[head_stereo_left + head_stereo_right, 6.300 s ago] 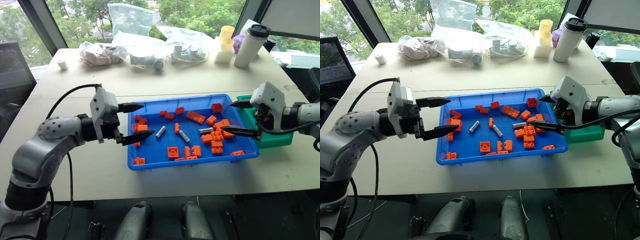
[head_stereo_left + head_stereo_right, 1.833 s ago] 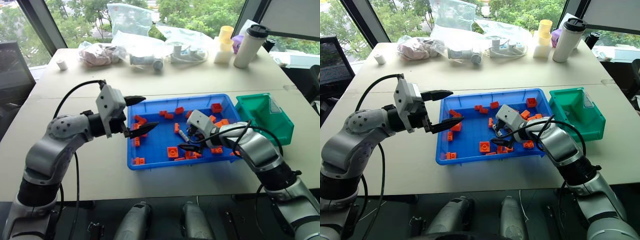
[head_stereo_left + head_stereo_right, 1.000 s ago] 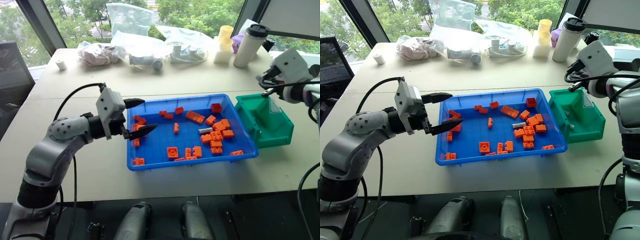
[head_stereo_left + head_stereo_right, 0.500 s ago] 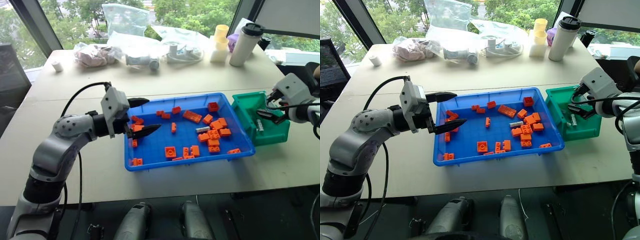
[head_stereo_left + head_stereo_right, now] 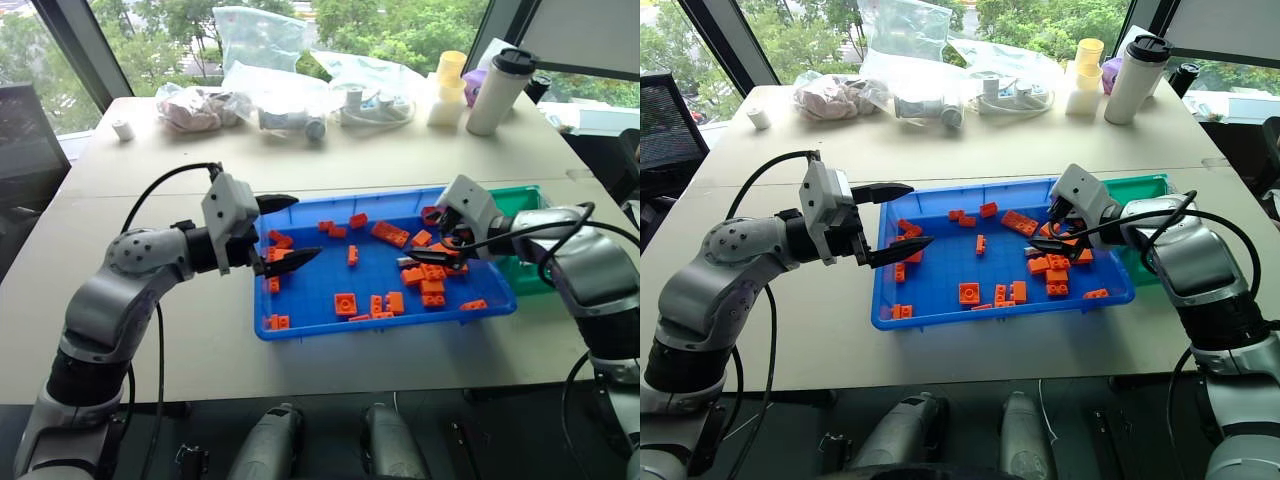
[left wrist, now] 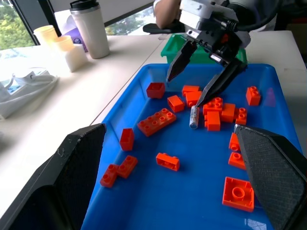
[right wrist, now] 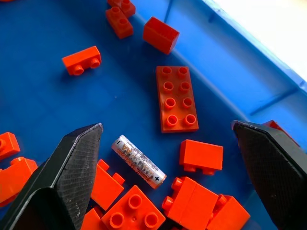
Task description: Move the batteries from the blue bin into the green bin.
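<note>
Silver-grey and slim, one metal cylinder battery (image 7: 139, 161) lies flat on the floor of the wide, shallow bright-blue plastic bin (image 5: 300, 325), hemmed in by scattered orange toy bricks (image 5: 433, 272) — no brick touches its side. The right gripper (image 5: 440, 238) hangs just above it, black fingers spread wide, holding nothing. The left gripper (image 5: 280, 233) hovers over the bin's far end, also wide open and empty. Behind the right arm sits the small deep green plastic bin (image 5: 520, 200). The battery looks light, rigid and smooth — likely to roll or slip, so pinching across its middle seems safest.
</note>
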### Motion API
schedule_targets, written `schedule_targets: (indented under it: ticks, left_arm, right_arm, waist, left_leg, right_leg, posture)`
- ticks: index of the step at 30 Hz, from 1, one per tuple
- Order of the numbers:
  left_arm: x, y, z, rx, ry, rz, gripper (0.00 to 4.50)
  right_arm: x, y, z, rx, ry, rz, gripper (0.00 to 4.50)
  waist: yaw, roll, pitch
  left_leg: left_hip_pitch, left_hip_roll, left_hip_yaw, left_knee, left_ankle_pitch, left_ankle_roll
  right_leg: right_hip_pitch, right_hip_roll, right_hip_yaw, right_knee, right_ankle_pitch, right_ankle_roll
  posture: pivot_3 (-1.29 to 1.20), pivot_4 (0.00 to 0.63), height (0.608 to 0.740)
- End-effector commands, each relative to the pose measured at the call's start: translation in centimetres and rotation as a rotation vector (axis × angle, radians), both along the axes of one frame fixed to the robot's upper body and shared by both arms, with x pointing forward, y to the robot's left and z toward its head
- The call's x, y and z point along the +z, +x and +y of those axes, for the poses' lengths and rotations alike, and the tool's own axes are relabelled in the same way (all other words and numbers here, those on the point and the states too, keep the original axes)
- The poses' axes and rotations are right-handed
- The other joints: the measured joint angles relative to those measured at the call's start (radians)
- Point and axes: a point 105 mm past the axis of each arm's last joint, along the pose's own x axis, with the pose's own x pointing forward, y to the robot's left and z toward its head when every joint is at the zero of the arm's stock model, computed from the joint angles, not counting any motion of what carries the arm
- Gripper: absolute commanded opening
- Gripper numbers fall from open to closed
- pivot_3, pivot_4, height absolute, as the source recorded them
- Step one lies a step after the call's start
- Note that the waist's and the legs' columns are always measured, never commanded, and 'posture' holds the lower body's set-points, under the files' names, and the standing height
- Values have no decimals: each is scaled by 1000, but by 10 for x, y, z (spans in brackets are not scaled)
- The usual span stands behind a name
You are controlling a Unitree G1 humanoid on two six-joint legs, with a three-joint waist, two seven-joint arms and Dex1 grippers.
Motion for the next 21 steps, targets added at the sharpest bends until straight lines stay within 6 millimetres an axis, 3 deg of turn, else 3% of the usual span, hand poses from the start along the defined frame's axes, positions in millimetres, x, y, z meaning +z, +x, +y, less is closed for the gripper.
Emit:
schedule_targets:
  ticks: [1, 6, 15, 21]
  left_arm:
    - [10, -5, 2, 13, -2, -48, 4500]
    - [9, -6, 4, 27, -1, -50, 4500]
    - [8, -7, 6, 51, -6, -48, 4500]
    - [8, -8, 6, 53, -6, -46, 4500]
  right_arm:
    - [4, 13, -6, 28, -133, -87, 4465]
    - [-4, 19, -7, 58, -172, -66, 4465]
    - [-11, 12, -13, 119, -225, -38, 4465]
    - [2, 8, -13, 120, -193, -54, 4465]
  waist:
    - [0, 0, 0]
    - [0, 0, 0]
    - [0, 0, 0]
    - [1, 0, 0]
  left_leg:
    - [0, 0, 0, 0, 0, 0]
    - [0, 0, 0, 0, 0, 0]
    - [0, 0, 0, 0, 0, 0]
    - [0, 0, 0, 0, 0, 0]
  right_leg:
    - [0, 0, 0, 0, 0, 0]
    - [0, 0, 0, 0, 0, 0]
    - [0, 0, 0, 0, 0, 0]
    - [0, 0, 0, 0, 0, 0]
  posture:
    - [0, 150, 740]
    - [0, 150, 740]
    - [0, 150, 740]
    - [0, 150, 740]
